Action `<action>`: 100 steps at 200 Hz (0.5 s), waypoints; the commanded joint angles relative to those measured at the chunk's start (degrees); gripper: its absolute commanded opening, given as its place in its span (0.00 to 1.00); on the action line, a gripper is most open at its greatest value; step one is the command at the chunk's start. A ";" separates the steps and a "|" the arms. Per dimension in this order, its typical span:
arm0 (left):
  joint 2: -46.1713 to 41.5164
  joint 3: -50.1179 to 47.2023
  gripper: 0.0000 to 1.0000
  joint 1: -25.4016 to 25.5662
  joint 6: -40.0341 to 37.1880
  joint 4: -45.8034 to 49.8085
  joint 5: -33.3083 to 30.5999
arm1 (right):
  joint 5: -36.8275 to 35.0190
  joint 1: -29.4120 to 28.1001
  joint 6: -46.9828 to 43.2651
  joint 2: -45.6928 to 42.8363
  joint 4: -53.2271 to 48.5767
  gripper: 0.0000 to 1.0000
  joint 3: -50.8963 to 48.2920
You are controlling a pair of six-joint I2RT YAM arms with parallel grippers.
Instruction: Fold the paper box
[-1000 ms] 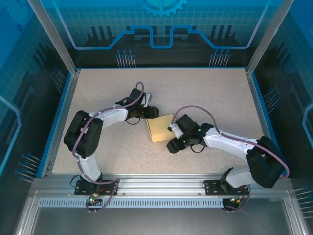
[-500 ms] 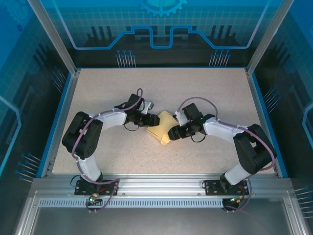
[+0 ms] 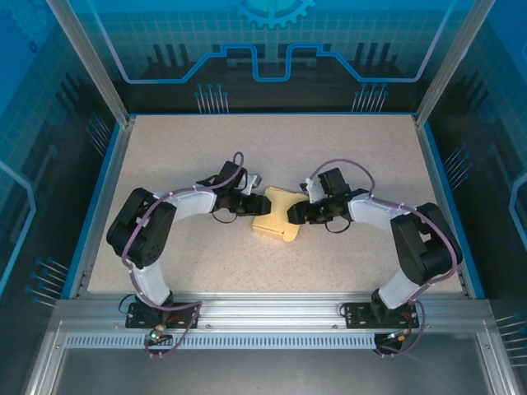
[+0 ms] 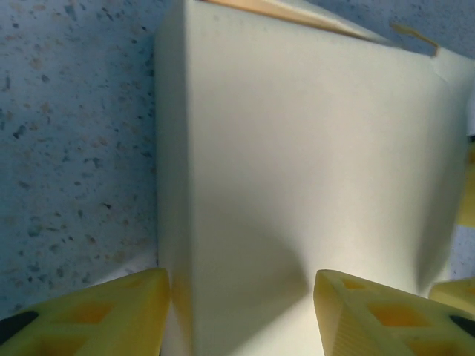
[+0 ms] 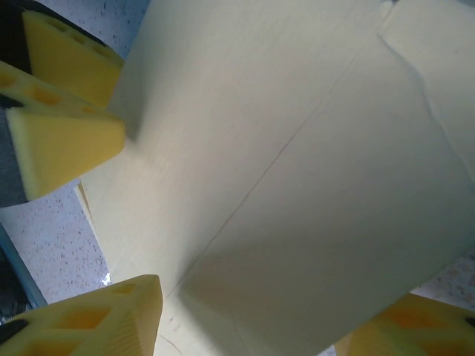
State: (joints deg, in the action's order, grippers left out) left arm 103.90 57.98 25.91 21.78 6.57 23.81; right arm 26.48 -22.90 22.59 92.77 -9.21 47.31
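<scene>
The pale yellow paper box [image 3: 277, 214] sits mid-table between both arms, one end raised. My right gripper [image 3: 296, 212] is part open at its right end; in the right wrist view the creased card [image 5: 297, 170] spans the gap between my right gripper's [image 5: 252, 326] yellow fingers. My left gripper [image 3: 252, 204] meets the box's left side. In the left wrist view the box's broad face [image 4: 312, 148] runs on past both fingers of the left gripper [image 4: 241, 311], which stand apart, the left one at the box's corner edge. The left fingers [image 5: 67, 148] touch the card.
The speckled table [image 3: 370, 148] has a blue rim [image 3: 111, 181] on its sides and a metal rail along the near edge. Free tabletop lies behind and in front of the box. The two arms curve inward from their bases.
The right gripper moved back, turning and tilting the box. The left gripper followed to its left side and its jaws narrowed a little.
</scene>
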 commanded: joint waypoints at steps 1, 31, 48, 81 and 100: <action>1.96 0.97 0.52 -0.23 0.49 0.40 -1.77 | 2.74 0.87 4.69 1.18 5.37 0.60 -1.64; 1.55 -1.37 0.47 -0.19 1.75 -1.31 -1.42 | 5.56 1.19 8.36 3.07 10.81 0.60 -2.88; 0.89 -2.46 0.45 -0.16 2.52 -2.11 -0.90 | 7.79 1.21 10.92 4.48 15.04 0.59 -3.61; -0.03 -3.65 0.44 -0.07 3.24 -2.68 0.11 | 9.12 1.11 12.74 4.50 18.08 0.57 -3.98; -0.23 -4.18 0.45 -0.09 3.94 -3.43 1.52 | 9.19 1.12 13.09 2.95 18.28 0.56 -4.15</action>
State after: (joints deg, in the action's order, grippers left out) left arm 104.25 55.92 25.71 24.18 2.15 23.83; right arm 32.82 -22.11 33.71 97.41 5.32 43.55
